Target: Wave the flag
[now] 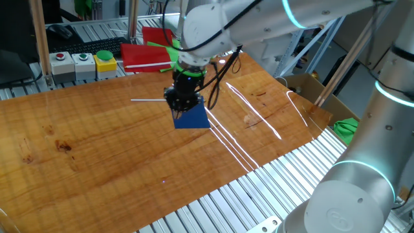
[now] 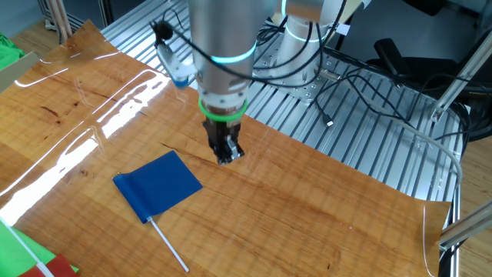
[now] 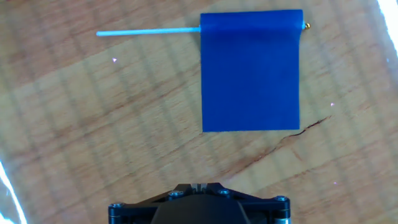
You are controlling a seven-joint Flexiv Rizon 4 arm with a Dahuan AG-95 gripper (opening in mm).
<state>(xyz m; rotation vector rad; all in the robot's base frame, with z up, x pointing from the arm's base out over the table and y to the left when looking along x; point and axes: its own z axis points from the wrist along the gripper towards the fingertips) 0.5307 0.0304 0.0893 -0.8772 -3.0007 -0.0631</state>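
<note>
The flag (image 2: 157, 185) lies flat on the wooden table, a dark blue rectangle on a thin white stick (image 2: 169, 245). It also shows in both fixed views (image 1: 192, 118) and in the hand view (image 3: 251, 71), with its stick (image 3: 149, 32) pointing left. My gripper (image 2: 224, 156) points down well above the table beside the flag's free edge, a short gap away and not touching it. Its fingers are together and hold nothing. In the hand view only the gripper's tip (image 3: 198, 185) shows at the bottom edge, below the flag.
Red flat pieces (image 1: 145, 55) with green pieces (image 1: 169, 52) lie at the table's back edge, next to a box of buttons (image 1: 84, 63). A cardboard box (image 1: 304, 84) and a green object (image 1: 346, 126) sit off the right side. Cables (image 2: 369, 85) run over the metal frame.
</note>
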